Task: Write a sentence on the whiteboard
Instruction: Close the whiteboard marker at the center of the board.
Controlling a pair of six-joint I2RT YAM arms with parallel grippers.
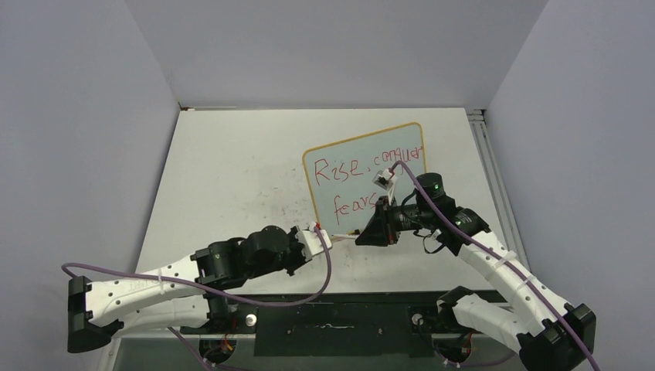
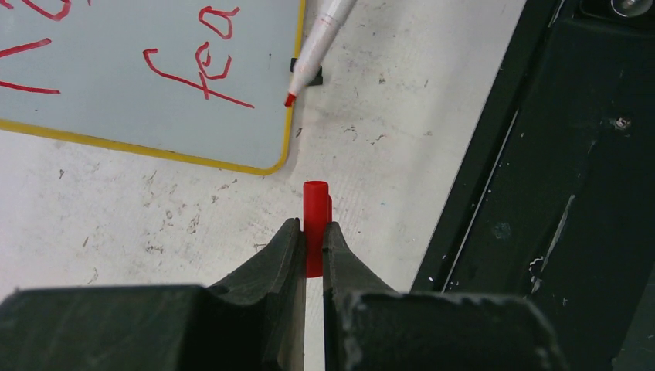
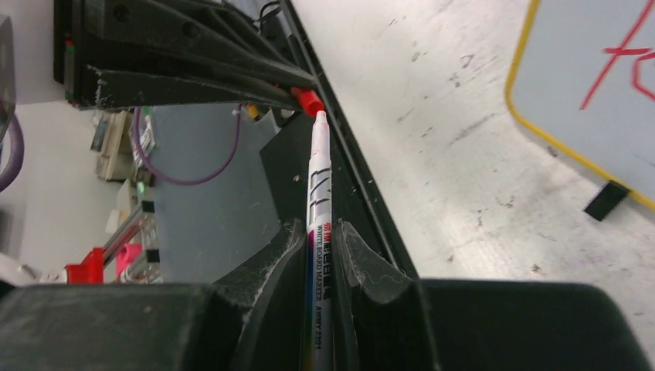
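Gripping the red cap (image 2: 316, 202), the left gripper (image 2: 310, 230) was seen closed, with the cap's free end turned toward the marker (image 3: 319, 178). The marker was clamped by its barrel in the shut jaws of the right gripper (image 3: 318, 236), its tip aimed at the cap, apparently so the pen could be recapped. The whiteboard (image 1: 347, 189) was left lying on the table (image 1: 232, 170) just beyond both grippers, with the sentence (image 1: 363, 168) in red across it, so the writing was judged finished

The yellow-framed whiteboard (image 1: 347, 153) lies skewed, bearing the two-line red handwritten sentence (image 1: 344, 170).
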